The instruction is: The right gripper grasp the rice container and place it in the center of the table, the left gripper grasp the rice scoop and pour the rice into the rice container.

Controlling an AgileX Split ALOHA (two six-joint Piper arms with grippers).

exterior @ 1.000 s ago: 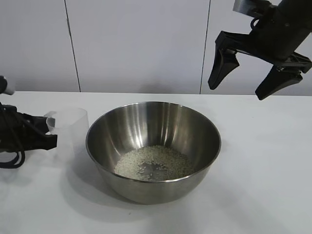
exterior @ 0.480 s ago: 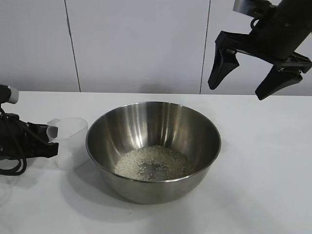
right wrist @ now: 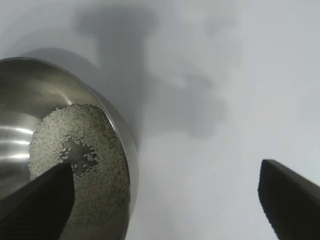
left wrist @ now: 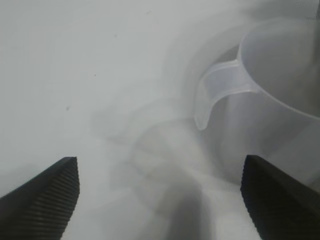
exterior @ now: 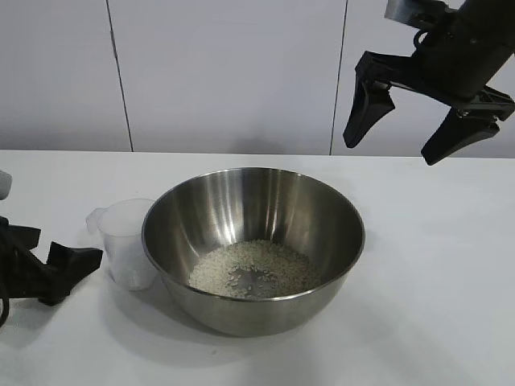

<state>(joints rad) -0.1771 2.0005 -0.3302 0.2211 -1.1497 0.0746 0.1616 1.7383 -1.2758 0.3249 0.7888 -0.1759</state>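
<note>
The steel rice container (exterior: 253,211) stands mid-table with a low heap of rice (exterior: 253,269) at its bottom; the right wrist view shows its rim (right wrist: 125,150) and the rice (right wrist: 55,135). The frosted plastic rice scoop (exterior: 127,241) stands upright on the table, touching or almost touching the bowl's left side. My left gripper (exterior: 70,244) is low at the far left, open, a short way back from the scoop. In the left wrist view the scoop (left wrist: 272,105) lies beyond the left gripper (left wrist: 159,160), not between the fingers. My right gripper (exterior: 391,151) hangs open, high at the upper right.
White table (exterior: 434,265) surface lies bare to the right of and in front of the bowl. A pale panelled wall (exterior: 225,72) stands behind the table.
The left gripper lowered the scoop onto the table beside the bowl, opened, let it go and drew back to the left. The right arm has not moved.
</note>
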